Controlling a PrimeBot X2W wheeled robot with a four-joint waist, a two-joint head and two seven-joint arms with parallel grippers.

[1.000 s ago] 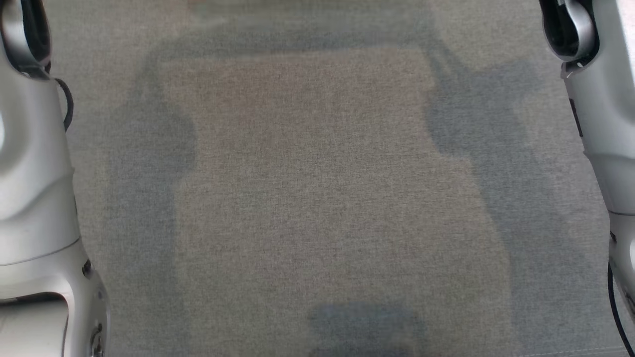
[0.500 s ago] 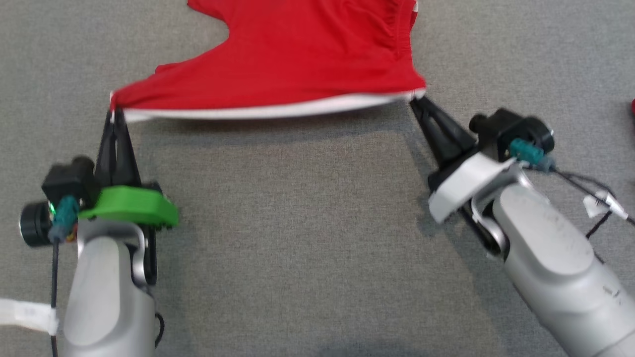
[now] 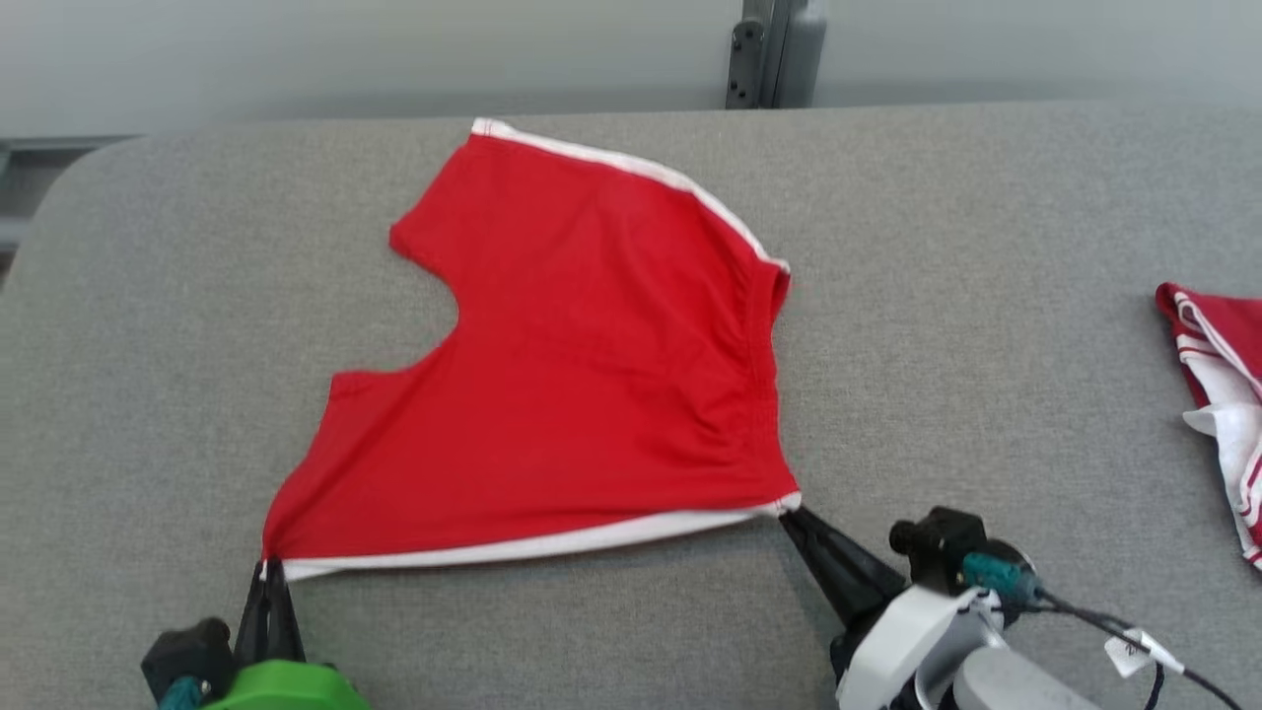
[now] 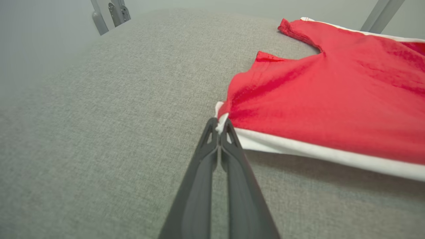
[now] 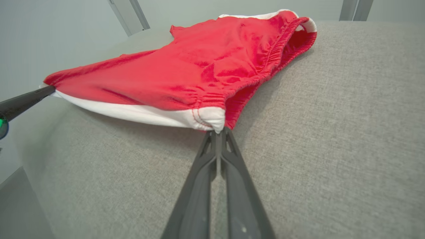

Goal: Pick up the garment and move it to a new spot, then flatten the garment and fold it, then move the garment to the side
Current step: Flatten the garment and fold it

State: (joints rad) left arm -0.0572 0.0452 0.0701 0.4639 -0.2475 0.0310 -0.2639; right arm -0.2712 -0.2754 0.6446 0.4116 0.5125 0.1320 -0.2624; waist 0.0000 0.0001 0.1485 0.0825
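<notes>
Head view — left gripper and right gripper each pinch a garment corner.

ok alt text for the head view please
A red garment with white trim lies spread on a grey fabric surface, its two near corners pinched by the left pincer and the right pincer. A second red-and-white garment lies at the right edge.

Likely a bare test lab: grey fabric-covered table, blank pale wall, metal post.
</notes>
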